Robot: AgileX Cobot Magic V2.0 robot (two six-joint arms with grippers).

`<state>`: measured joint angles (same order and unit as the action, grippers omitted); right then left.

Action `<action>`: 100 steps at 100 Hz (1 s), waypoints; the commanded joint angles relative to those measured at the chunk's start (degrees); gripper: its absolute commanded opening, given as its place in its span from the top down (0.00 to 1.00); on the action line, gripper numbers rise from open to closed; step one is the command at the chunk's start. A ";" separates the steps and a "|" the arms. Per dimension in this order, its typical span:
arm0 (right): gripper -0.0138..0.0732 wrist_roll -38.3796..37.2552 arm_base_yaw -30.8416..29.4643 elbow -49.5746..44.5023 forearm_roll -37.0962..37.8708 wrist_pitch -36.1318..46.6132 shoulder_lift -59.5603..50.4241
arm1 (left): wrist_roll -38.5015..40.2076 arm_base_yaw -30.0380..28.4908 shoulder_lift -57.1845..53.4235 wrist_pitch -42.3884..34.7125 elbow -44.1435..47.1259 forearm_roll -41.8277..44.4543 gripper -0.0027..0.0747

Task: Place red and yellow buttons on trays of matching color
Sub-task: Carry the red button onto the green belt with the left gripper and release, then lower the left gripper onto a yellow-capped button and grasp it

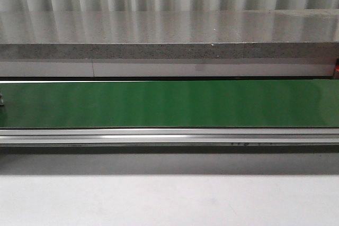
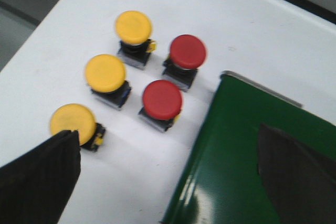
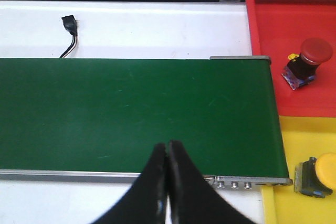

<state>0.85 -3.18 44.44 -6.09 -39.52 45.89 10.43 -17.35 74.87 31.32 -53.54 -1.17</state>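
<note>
In the left wrist view three yellow buttons (image 2: pixel 105 73) and two red buttons (image 2: pixel 163 99) stand in a cluster on the white table beside the end of the green belt (image 2: pixel 247 156). My left gripper (image 2: pixel 168 169) hangs open above the table and belt edge, nothing between its fingers; one finger (image 2: pixel 39 177) covers part of the nearest yellow button (image 2: pixel 72 120). In the right wrist view my right gripper (image 3: pixel 168 148) is shut and empty over the belt (image 3: pixel 131 108). A red button (image 3: pixel 307 59) stands on the red tray (image 3: pixel 294 9) and a yellow button (image 3: pixel 320 174) on the yellow tray (image 3: pixel 299 140).
The front view shows only the green conveyor belt (image 1: pixel 169 104) with its metal rail (image 1: pixel 169 137), a grey stone ledge (image 1: pixel 169 33) behind and white table in front. A small black connector with a wire (image 3: pixel 69 27) lies on the table beyond the belt.
</note>
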 commanded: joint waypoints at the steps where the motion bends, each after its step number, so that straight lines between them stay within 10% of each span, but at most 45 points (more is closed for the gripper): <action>1: 0.92 0.49 0.07 1.45 -0.14 3.14 -0.59 | 0.07 -3.22 -0.33 -2.36 -0.60 0.15 0.14; 100: 0.92 0.49 0.07 1.45 -0.14 3.14 -0.59 | 0.58 -11.10 19.56 -11.56 -1.75 2.48 0.14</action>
<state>0.85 -3.18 44.44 -6.09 -39.52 45.89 10.33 -28.35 95.04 22.61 -53.09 1.69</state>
